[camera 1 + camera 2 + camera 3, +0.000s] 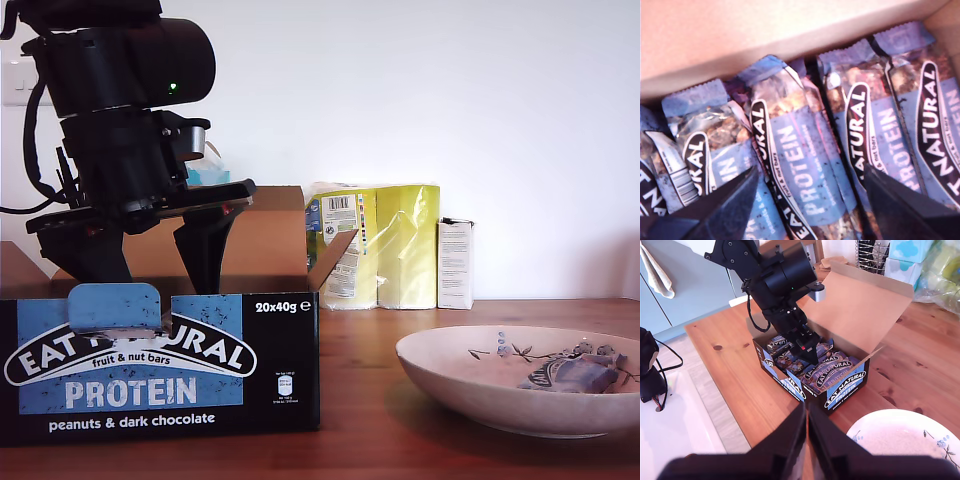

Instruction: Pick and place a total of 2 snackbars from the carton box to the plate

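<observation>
My first tool (807,200) hangs spread inside the large brown cardboard carton box (160,365) with its black-and-blue printed front, straddling one flat navy-and-blue wrapped snackbar (800,165) in the packed row. One such bar (570,375) already lies in the wide cream ceramic plate (450,375) with blue-grey flowers, at the exterior view's right on the wooden counter (360,330). So the second pick looks to be in hand. Next, the spread tool should sink until its tips flank the bar's edges, then pinch and lift straight up clear of the neighbours. My second tool (807,440) hovers high above, pressed together and holding nothing, between box and plate.
</observation>
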`<state>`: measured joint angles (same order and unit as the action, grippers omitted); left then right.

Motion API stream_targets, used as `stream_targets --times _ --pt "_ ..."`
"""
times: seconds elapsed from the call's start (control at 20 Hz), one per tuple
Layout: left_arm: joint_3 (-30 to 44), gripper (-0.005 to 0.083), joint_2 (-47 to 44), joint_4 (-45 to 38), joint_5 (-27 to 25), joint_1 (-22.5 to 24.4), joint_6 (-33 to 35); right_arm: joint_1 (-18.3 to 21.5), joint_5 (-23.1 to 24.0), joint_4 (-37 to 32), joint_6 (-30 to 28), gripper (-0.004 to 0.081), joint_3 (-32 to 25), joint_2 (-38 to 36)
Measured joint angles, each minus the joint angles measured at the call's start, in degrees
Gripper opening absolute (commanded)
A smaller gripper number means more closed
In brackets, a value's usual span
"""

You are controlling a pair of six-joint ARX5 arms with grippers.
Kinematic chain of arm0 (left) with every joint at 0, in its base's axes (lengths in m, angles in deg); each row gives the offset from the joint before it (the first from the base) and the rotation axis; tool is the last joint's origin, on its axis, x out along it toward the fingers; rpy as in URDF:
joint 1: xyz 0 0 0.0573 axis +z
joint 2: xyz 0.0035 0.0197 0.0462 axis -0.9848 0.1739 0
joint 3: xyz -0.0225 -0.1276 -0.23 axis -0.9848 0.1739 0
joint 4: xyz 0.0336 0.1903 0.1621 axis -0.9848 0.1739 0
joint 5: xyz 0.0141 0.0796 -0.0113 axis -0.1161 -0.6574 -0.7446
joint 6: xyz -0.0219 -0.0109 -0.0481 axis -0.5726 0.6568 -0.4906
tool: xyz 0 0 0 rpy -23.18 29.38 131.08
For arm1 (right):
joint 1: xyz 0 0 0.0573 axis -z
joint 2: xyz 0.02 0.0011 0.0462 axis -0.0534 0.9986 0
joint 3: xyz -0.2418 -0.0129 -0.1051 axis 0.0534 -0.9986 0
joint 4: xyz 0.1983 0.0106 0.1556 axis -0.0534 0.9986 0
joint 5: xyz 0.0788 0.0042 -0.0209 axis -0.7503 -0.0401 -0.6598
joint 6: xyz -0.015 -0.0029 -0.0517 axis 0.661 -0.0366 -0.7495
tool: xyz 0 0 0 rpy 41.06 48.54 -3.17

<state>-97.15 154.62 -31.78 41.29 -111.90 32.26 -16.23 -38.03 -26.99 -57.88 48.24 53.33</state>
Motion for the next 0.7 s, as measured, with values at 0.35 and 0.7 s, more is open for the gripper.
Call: stream_targets --times 0.35,0.7 --pt "-0.83 0.06 2.19 -1.16 1.09 0.07 0.02 0.0 0.0 -0.02 -0.02 -0.0013 0.0 0.0" --pt "-1.64 0.0557 2.84 0.37 0.68 0.09 0.07 0.0 0.0 -0.02 -0.07 -0.0013 0.0 0.0"
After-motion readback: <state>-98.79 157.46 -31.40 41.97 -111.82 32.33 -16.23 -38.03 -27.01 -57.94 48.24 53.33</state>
